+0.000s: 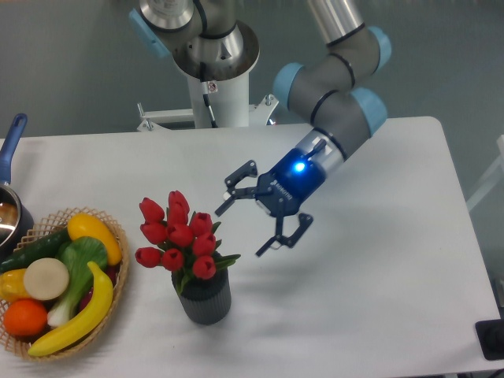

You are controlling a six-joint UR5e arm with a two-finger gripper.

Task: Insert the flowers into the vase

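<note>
The flowers (178, 234), a tight bunch of red tulips with green leaves, stand upright in the vase (205, 299), a small dark grey ribbed cylinder near the table's front. The bunch spreads wider than the vase mouth and leans a little to the left. My gripper (240, 228) is open and empty, tilted toward the left. It hovers just right of the flowers and slightly above the vase, apart from both.
A wicker basket (118, 272) with colourful fruit and vegetables sits at the front left, close to the vase. A metal pot with a blue handle (12, 138) is at the left edge. The arm's base column (213, 87) stands at the back of the white table (378, 276).
</note>
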